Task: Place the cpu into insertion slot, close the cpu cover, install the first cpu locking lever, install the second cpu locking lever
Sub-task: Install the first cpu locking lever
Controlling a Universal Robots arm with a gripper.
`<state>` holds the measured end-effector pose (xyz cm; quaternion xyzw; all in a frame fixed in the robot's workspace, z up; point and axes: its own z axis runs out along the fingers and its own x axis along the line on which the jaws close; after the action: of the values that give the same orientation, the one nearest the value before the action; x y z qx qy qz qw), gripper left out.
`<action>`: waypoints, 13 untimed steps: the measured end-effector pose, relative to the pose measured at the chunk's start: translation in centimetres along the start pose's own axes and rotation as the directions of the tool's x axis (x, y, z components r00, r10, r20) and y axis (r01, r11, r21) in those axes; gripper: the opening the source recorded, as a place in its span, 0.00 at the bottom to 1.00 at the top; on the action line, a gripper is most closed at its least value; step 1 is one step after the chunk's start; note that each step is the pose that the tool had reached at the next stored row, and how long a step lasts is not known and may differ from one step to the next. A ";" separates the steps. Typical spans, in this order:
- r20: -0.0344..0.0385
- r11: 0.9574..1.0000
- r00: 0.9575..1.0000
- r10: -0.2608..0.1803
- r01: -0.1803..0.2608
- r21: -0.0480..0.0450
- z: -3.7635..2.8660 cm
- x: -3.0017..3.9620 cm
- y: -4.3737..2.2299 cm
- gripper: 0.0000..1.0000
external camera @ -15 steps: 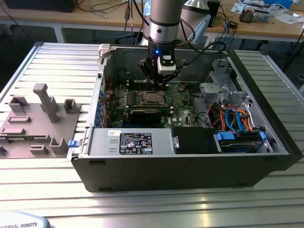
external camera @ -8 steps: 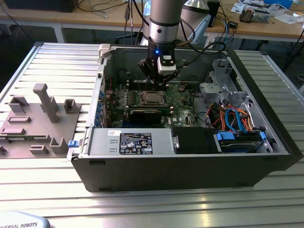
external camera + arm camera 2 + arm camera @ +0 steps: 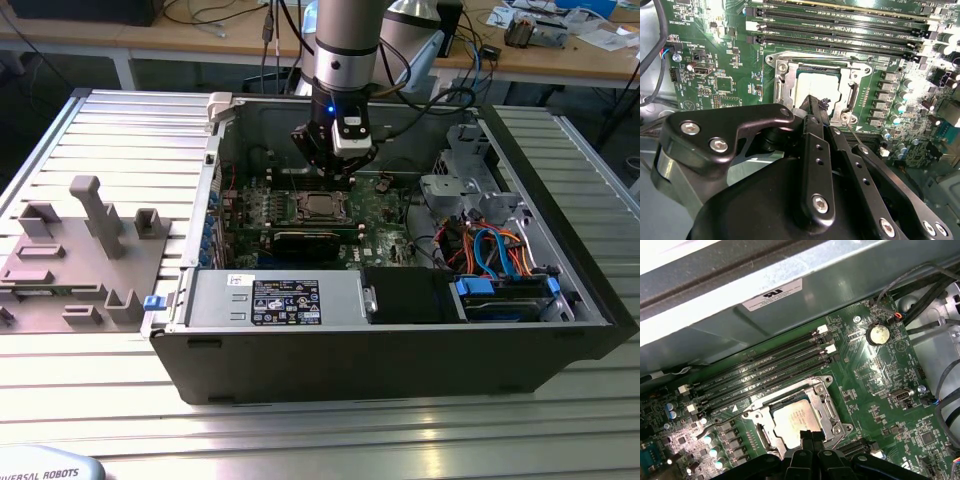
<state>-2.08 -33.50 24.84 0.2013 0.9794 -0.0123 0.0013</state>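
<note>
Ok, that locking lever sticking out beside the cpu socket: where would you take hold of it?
Likely near its free end, coming from above with the fingers across the thin rod. In the first wrist view the locking lever juts out past the insertion slot, standing up steeply from the board, so its sides look reachable.

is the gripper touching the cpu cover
Cannot tell. In both wrist views the gripper overlaps the cpu cover edge, with no contact or gap plainly visible.
</note>
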 end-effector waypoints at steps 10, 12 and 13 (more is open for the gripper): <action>0.000 1.000 1.000 -0.006 0.006 0.000 0.00 0.00 0.00 0.11; 0.000 1.000 1.000 -0.007 0.007 0.000 0.00 0.00 0.00 0.11; 0.000 1.000 1.000 -0.008 0.008 0.000 0.00 0.00 0.00 0.11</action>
<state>-2.08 -33.50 24.84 0.1975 0.9802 -0.0123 0.0014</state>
